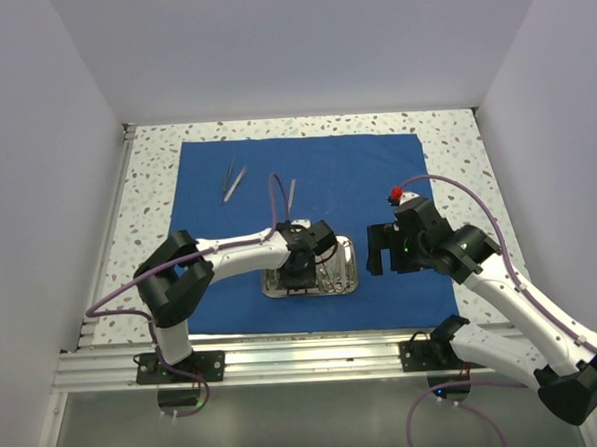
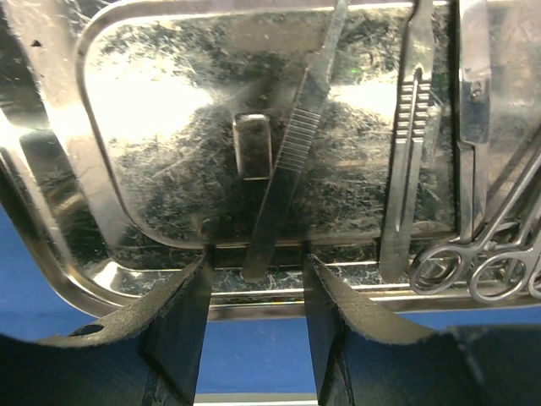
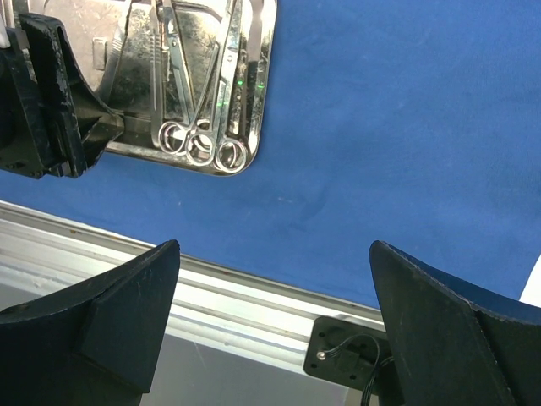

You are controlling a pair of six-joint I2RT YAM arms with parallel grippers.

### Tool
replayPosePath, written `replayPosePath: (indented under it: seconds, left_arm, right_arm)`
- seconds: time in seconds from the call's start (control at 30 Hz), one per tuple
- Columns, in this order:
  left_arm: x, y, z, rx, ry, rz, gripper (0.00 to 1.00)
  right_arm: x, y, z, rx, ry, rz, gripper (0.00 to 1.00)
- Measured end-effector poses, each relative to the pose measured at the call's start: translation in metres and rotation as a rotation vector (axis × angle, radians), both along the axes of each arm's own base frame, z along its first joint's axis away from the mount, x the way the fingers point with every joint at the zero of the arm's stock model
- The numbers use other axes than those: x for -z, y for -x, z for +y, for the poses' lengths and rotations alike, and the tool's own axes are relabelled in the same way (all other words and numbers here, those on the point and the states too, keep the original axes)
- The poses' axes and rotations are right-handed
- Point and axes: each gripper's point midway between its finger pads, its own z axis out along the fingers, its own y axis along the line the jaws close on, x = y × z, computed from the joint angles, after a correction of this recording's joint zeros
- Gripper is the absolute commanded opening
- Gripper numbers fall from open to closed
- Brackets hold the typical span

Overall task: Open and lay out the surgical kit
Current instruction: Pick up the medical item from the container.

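1. Top view: the blue cloth (image 1: 376, 179) is seen spread flat on the speckled bench (image 1: 151, 181). The steel tray (image 1: 346, 276) is set on the cloth's near half. A pair of tweezers (image 1: 233, 180) and one more thin instrument (image 1: 291, 194) are laid on the cloth beyond the tray. The left tool (image 1: 299, 272) is lowered over the tray, and the right tool (image 1: 388, 249) is held above the cloth just right of it.
2. Left wrist view: the left tool's fingers (image 2: 182, 326) are partly spread on either side of the near end of a ribbed handle (image 2: 292, 144), which is laid slantwise in the tray. A gap is seen on each side, so the handle appears not to be pinched. Ring-handled forceps (image 2: 473, 262) are seen to the right.
3. Right wrist view: the right tool's fingers (image 3: 118, 321) are spread wide, with nothing between them. The cloth and an aluminium rail (image 3: 211, 296) are seen below.
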Motion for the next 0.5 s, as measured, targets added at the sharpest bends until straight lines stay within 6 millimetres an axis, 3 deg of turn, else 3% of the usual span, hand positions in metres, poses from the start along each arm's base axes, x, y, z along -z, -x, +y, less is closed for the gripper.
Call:
replayPosePath:
  seconds: [0.2,0.5]
  left_arm:
    - [0.001,-0.003,0.004,-0.004,-0.023,-0.016,0.49]
    - [0.004,-0.003,-0.010,0.040,0.010,0.014,0.33]
  right_arm:
    - [0.000,0.000,0.000,-0.003,0.003,0.001,0.98]
    - [0.002,0.000,0.000,-0.003,0.007,0.006,0.98]
